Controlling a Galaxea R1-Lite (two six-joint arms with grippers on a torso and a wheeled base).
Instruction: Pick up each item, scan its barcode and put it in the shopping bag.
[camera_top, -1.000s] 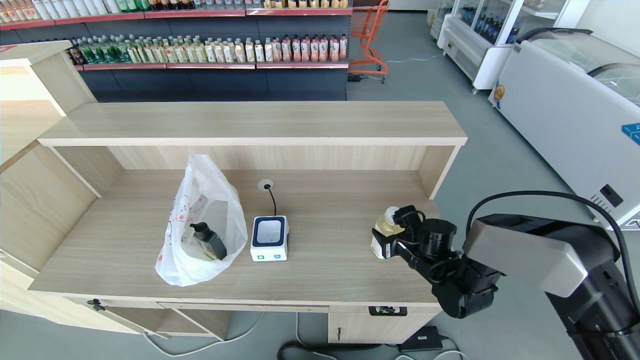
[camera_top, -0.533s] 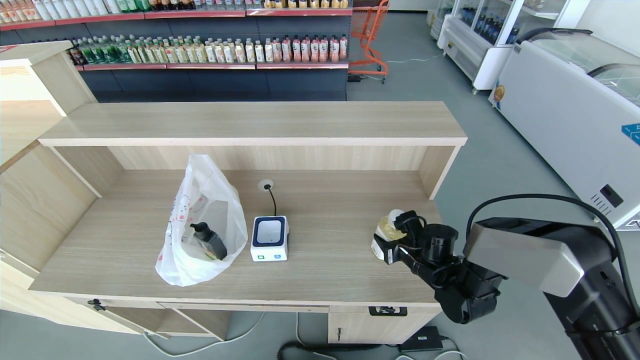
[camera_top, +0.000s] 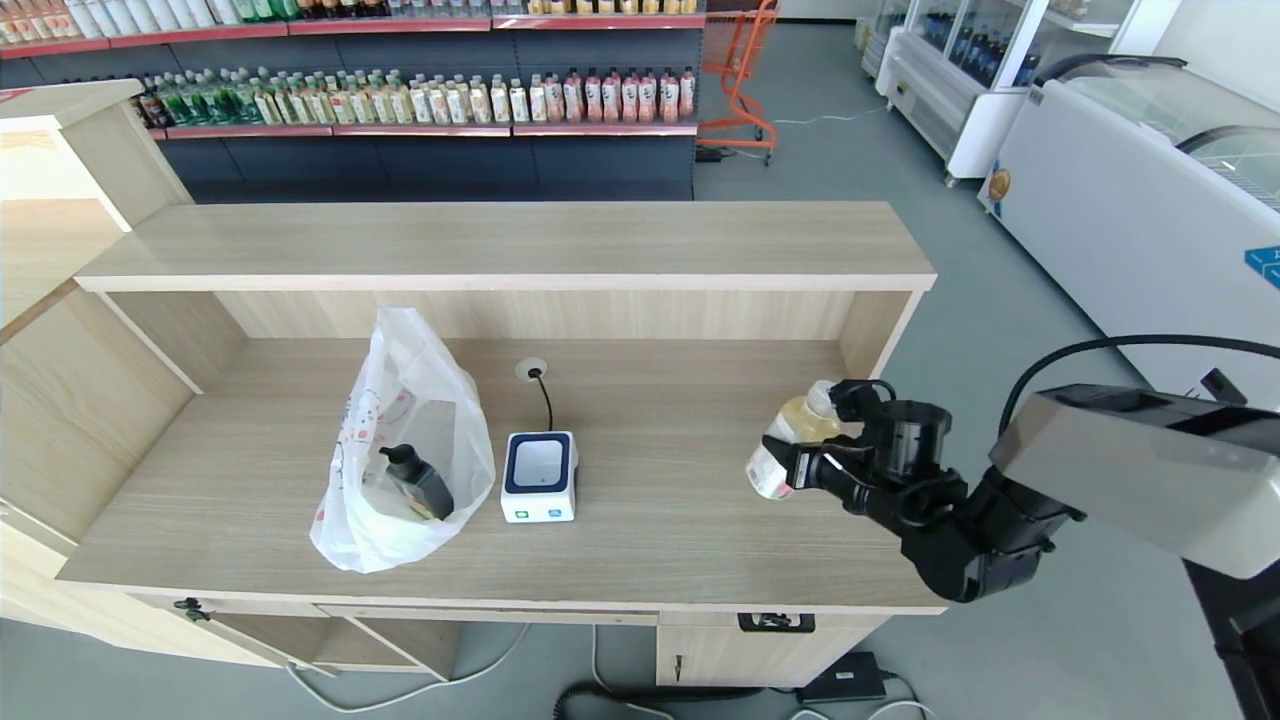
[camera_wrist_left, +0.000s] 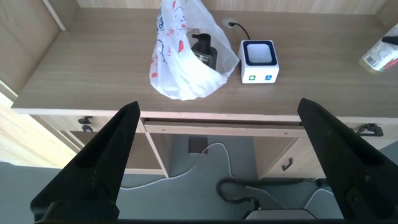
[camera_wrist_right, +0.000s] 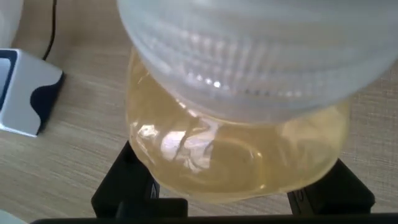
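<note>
While the right gripper (camera_top: 822, 436) holds a clear bottle of pale yellow liquid (camera_top: 800, 425) at the right end of the wooden table (camera_top: 660, 520), its dark fingers (camera_top: 803, 470) are clamped on the bottle's sides. The bottle leans at an angle, white cap up and toward the back, and looks lifted just clear of the tabletop. A white barcode scanner (camera_top: 540, 477) with a dark-framed window on top sits well to the bottle's left, near the middle of the table. Just beside the scanner, further left, stands a white shopping bag (camera_top: 350, 530) with a black pump bottle (camera_top: 418, 483) already inside. The left gripper (camera_wrist_left: 219, 107) hangs in front of the table, fingers wide apart and empty.

The step in hand seems to be lifting the bottle off the table. To do it well, the arm should rise smoothly and keep the bottle clear of the tabletop. The rounded, smooth body could twist in the grip, so the squeeze should stay firm throughout.
</note>
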